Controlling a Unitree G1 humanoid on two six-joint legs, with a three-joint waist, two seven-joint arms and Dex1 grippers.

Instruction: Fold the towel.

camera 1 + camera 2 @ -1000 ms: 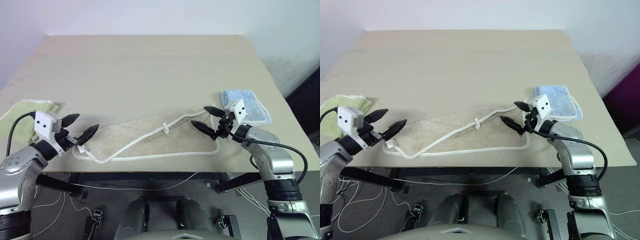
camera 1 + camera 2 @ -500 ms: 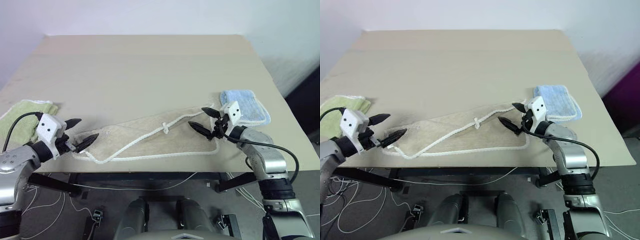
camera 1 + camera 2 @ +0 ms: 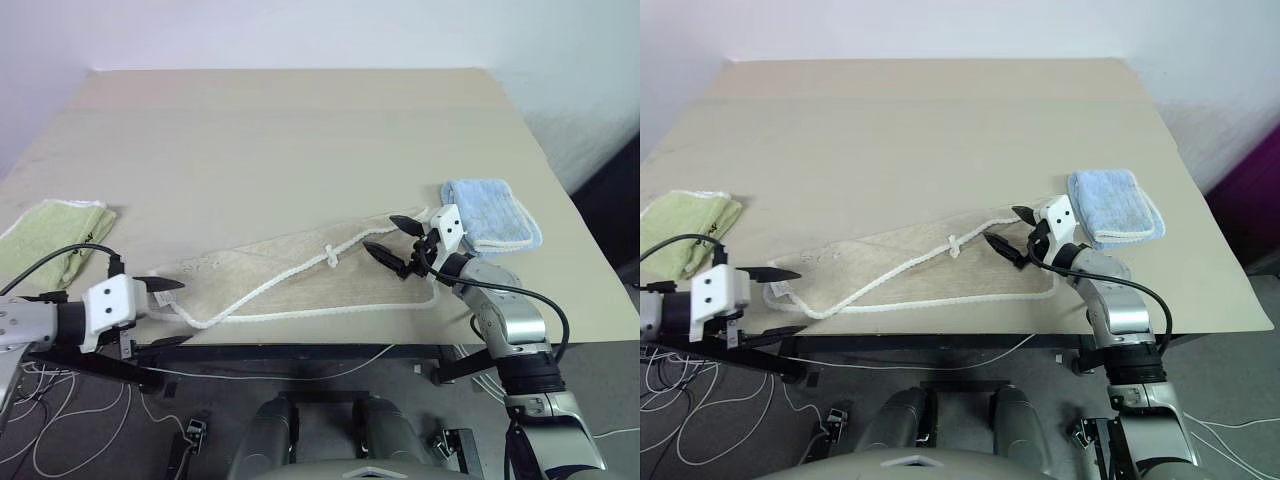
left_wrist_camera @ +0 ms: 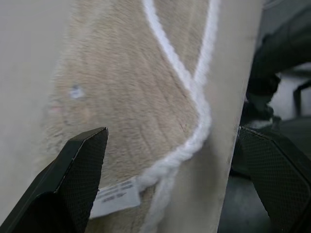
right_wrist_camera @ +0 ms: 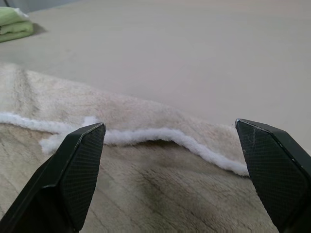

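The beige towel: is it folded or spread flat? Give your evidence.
Partly folded: the towel lies long and narrow, one layer over another, its white edging crossing the top face.

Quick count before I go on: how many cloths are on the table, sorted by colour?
Beige towel: 1, lying along the table's near edge
Light-green folded towel: 1, at the left edge
Light-blue folded towel: 1, on the right
Total: 3 cloths

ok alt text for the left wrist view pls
The open left hand hovers over a corner of the beige towel at the table edge, one finger on each side. White corded edging loops round the corner, with a small white tag beside it.
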